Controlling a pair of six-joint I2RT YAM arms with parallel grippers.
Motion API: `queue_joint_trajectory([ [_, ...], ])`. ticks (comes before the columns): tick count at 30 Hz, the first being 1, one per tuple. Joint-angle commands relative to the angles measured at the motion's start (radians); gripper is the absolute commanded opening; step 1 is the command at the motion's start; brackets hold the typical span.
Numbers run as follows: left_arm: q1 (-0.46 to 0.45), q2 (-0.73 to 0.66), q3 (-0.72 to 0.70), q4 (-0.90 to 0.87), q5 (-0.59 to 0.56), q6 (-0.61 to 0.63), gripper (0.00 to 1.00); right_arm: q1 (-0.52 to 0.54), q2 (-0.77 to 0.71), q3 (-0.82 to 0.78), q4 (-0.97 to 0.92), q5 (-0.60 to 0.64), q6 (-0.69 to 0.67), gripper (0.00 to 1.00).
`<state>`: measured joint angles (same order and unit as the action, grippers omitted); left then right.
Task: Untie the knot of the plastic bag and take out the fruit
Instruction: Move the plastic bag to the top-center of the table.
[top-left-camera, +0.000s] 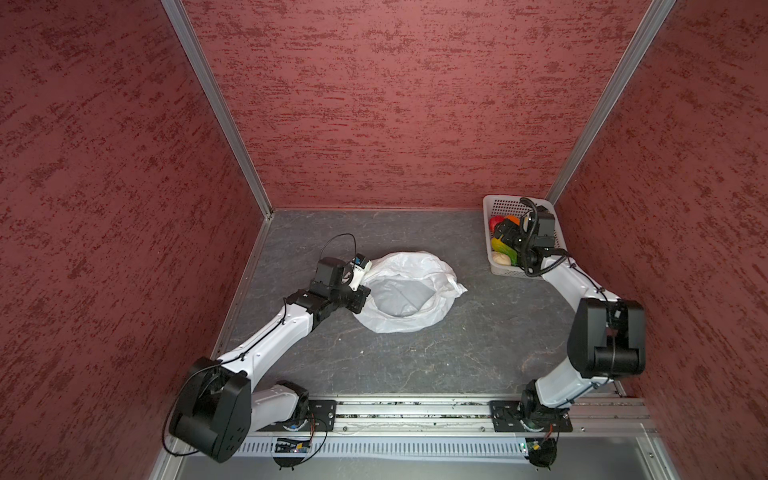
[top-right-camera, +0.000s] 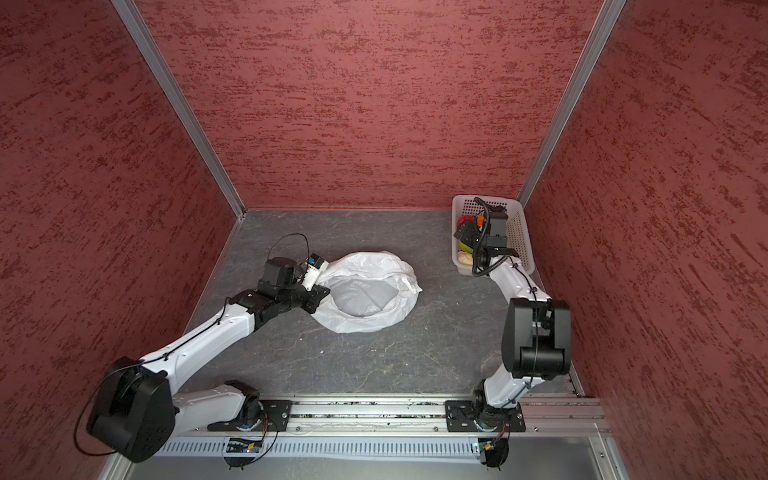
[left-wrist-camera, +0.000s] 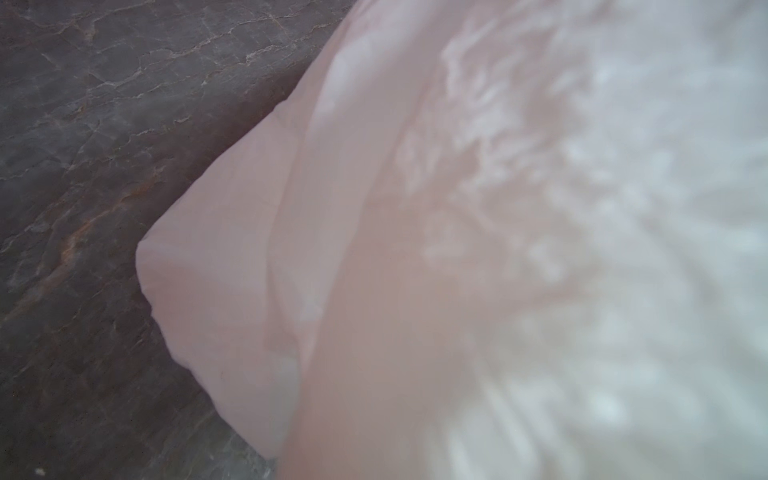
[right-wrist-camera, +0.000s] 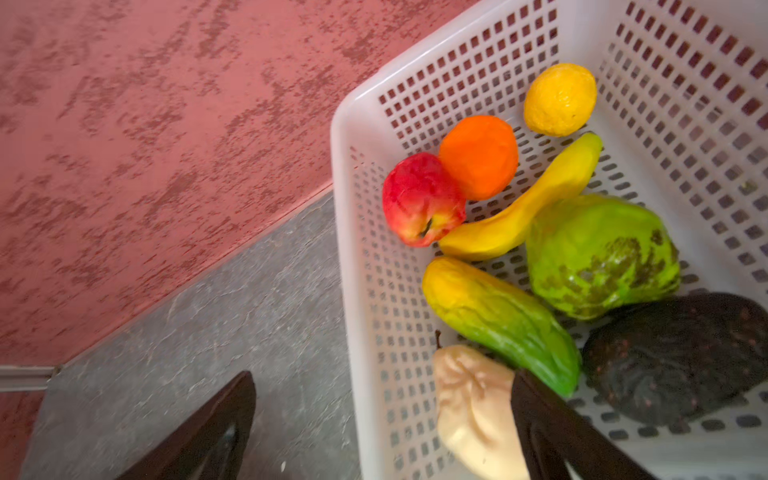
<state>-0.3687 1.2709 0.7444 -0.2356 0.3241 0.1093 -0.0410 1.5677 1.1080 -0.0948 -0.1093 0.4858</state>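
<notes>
The plastic bag lies crumpled on the grey table with its mouth wide open and no fruit showing inside; the knot is out of view. My left gripper sits at the bag's left rim, shut on the plastic bag, which drapes over the left wrist view. Several fruit lie in the white basket: a red apple, an orange, a lemon, a banana, a bumpy green one, a mango and a pale beige one. Above the basket's left side my right gripper hangs open and empty.
A dark brown fruit also lies in the basket, which stands in the back right corner against the red walls. A crumpled handle sticks out of the bag's right side. An aluminium rail carrying both arm bases runs along the front.
</notes>
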Motion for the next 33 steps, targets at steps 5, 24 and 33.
queue_joint_trajectory([
  [5, 0.027, 0.209, 0.119, 0.282, 0.058, -0.036, 0.0, 0.113, -0.226, -0.175, -0.085, -0.025, 0.047, 0.97],
  [24, -0.063, 0.093, 0.119, 0.208, 0.071, -0.115, 1.0, 0.189, -0.429, -0.373, -0.139, 0.017, -0.016, 0.98],
  [33, -0.045, -0.256, -0.126, 0.129, -0.114, -0.182, 0.99, 0.179, -0.356, -0.379, -0.007, 0.098, -0.244, 0.99],
])
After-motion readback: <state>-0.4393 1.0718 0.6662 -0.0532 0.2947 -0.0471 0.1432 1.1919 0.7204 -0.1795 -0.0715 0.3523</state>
